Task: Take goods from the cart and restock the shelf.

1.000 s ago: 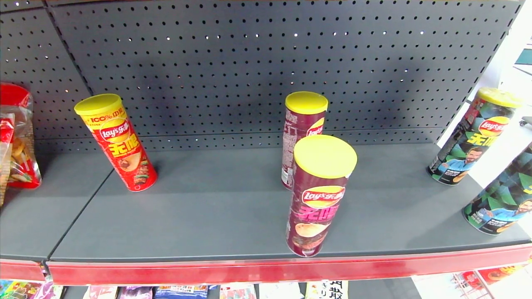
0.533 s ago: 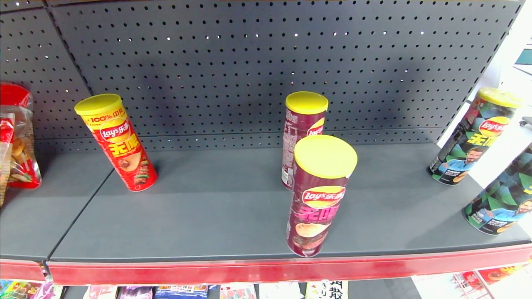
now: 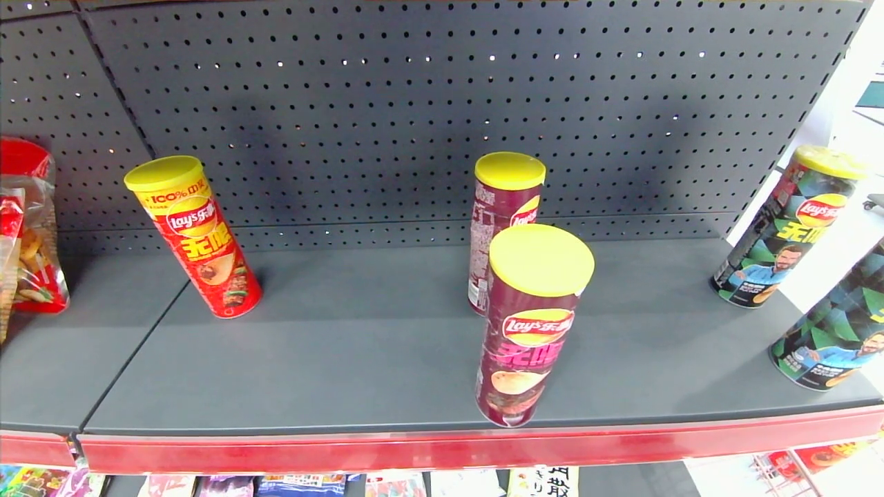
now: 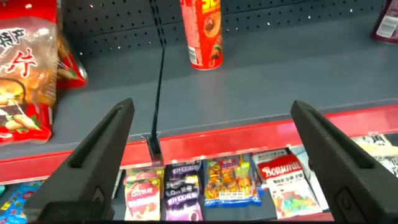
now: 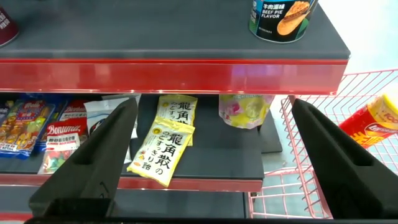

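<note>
Head view: the grey metal shelf (image 3: 331, 359) is running across the frame, backed by a dark pegboard (image 3: 414, 103) and edged by a glossy red price rail (image 3: 414, 450); a red chip can (image 3: 197, 238), cylindrical with a yellow plastic lid, is standing near the back on the left; a front maroon can (image 3: 528, 324) is standing close to the rail, with a rear maroon can (image 3: 504, 207) just behind it; two green-and-black cans (image 3: 787, 228) (image 3: 829, 331) are standing at the right end (the nearer one cut by the frame); a crinkly clear snack bag (image 3: 27, 228) is sitting at the far left.

Left wrist view: the left gripper (image 4: 211, 106) is hovering in front of the rail with its two dark, wedge-shaped fingers spread wide and nothing between them; the red chip can is showing beyond it on the shelf, the snack bag well off to one side; glossy foil packets (image 4: 217, 183) are lying in a row on the lower shelf.

Right wrist view: the right gripper (image 5: 214, 104) is hanging below the shelf's right end, its fingers likewise wide apart and holding nothing; yellow flat sachets (image 5: 165, 146) are lying on the lower shelf; beside the shelving the pink wire cart (image 5: 367, 73) is holding a red-and-yellow carted can (image 5: 373, 121) (lying tilted).
</note>
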